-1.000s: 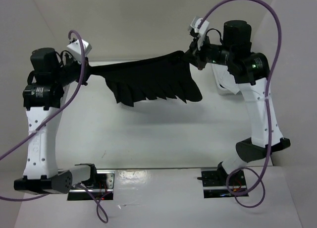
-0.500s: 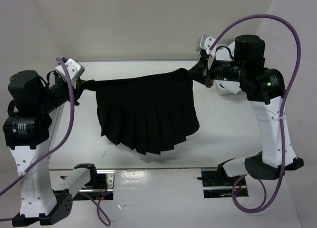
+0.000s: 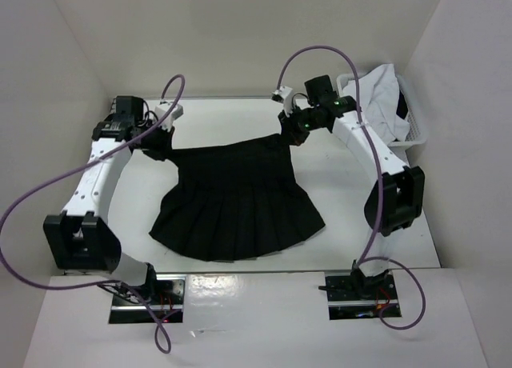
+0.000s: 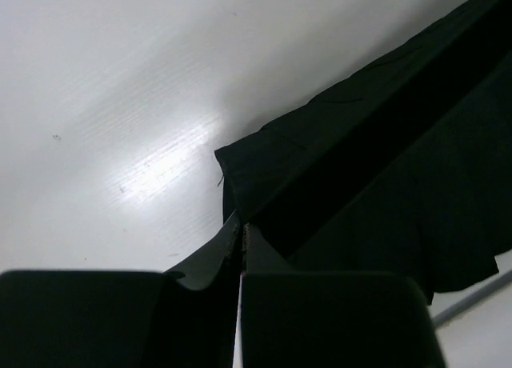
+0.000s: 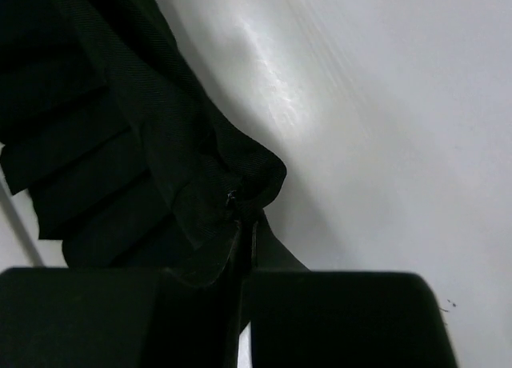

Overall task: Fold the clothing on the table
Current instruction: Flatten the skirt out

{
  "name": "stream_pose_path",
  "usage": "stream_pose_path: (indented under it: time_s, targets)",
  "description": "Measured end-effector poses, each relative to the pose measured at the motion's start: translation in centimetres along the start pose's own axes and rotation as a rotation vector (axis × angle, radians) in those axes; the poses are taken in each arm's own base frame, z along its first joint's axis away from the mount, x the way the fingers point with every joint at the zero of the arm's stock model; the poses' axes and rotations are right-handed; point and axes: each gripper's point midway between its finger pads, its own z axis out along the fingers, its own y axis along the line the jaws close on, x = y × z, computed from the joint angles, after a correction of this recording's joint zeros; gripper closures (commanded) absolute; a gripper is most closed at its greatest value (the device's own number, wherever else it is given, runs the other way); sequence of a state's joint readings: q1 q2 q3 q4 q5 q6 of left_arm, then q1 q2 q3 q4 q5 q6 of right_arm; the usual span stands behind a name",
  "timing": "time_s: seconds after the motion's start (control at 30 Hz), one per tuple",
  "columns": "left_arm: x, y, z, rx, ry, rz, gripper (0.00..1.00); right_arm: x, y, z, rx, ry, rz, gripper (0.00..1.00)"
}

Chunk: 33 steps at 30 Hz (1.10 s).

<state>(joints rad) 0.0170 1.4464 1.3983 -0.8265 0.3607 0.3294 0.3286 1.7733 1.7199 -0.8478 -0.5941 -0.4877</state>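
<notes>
Top view: the skirt (image 3: pixel 240 208) lies spread on the table (image 3: pixel 352 192), waistband far, hem near; if the corners are drawn apart or lifted unevenly, the thin fabric could slip or skew; both arms reach far forward and low, the left gripper (image 3: pixel 156 144) and right gripper (image 3: pixel 290 128) at opposite waistband corners.

Left wrist: the bite looks small, so a tug might free it; fingers (image 4: pixel 216 260) pinch the corner.

Right wrist: the bunched corner could crease; fingers (image 5: pixel 272 252) pinch it.

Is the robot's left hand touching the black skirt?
Touching. In the left wrist view, the left gripper is shut, pinching a corner of the skirt.
</notes>
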Motion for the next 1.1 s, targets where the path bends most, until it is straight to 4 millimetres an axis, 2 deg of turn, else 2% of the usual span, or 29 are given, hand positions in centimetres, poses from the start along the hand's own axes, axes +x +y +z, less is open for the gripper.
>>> stream_pose_path:
  time_s: [0.1, 0.23, 0.27, 0.3, 0.33, 0.37, 0.43, 0.47, 0.5, 0.63, 0.77, 0.83, 0.9, 0.97, 1.03, 1.1]
  targets:
    - [-1.3, 1.6, 2.5, -0.027, 0.009, -0.021, 1.00, 0.9, -3.0, 1.6, 0.054, 0.013, 0.046, 1.00]
    - [-5.3, 3.7, 5.5, -0.079, -0.043, -0.028, 0.99, 0.1, -6.8, 2.3, 0.132, -0.010, 0.065, 1.00]
    - [-5.9, 4.2, 6.1, -0.089, -0.051, -0.030, 0.98, -0.2, -7.7, 2.5, 0.152, -0.016, 0.065, 1.00]
    - [-6.7, 4.7, 6.9, -0.102, -0.059, -0.036, 0.91, -0.4, -8.8, 2.7, 0.175, -0.020, 0.069, 0.99]
    - [-7.2, 5.1, 7.7, -0.113, -0.065, -0.045, 0.39, -0.5, -9.5, 3.0, 0.193, -0.024, 0.075, 0.91]
    - [-7.6, 5.7, 8.6, -0.125, -0.066, -0.051, 0.24, -0.6, -10.4, 3.3, 0.216, -0.026, 0.083, 0.70]
    - [-8.1, 6.8, 10.0, -0.155, -0.060, -0.078, 0.00, -0.1, -12.4, 3.8, 0.283, -0.014, 0.114, 0.41]
    - [-8.2, 7.5, 10.8, -0.176, -0.055, -0.098, 0.00, 0.1, -13.4, 4.0, 0.315, -0.011, 0.134, 0.19]
    - [-8.5, 8.0, 11.3, -0.193, -0.056, -0.113, 0.00, 0.3, -14.6, 4.1, 0.356, -0.009, 0.159, 0.15]
    - [-9.1, 10.3, 12.4, -0.285, -0.058, -0.170, 0.00, -0.3, -20.1, 3.4, 0.559, -0.031, 0.243, 0.10]
    - [-9.7, 11.4, 11.6, -0.355, -0.081, -0.203, 0.00, -1.5, -22.8, 1.1, 0.737, -0.072, 0.294, 0.08]
    - [-9.8, 11.5, 11.3, -0.370, -0.094, -0.215, 0.00, -2.7, -22.9, 0.4, 0.770, -0.096, 0.286, 0.08]
    - [-9.1, 11.1, 11.1, -0.366, -0.084, -0.221, 0.00, -3.8, -21.9, 0.7, 0.749, -0.110, 0.265, 0.08]
    - [-7.9, 10.5, 11.3, -0.351, -0.062, -0.225, 0.00, -4.9, -19.8, 2.0, 0.693, -0.109, 0.230, 0.08]
    - [-5.8, 9.8, 12.1, -0.326, -0.011, -0.233, 0.00, -6.0, -17.1, 3.9, 0.625, -0.099, 0.175, 0.08]
    - [-3.0, 8.8, 13.3, -0.301, 0.059, -0.243, 0.00, -6.2, -14.2, 6.0, 0.559, -0.072, 0.127, 0.08]
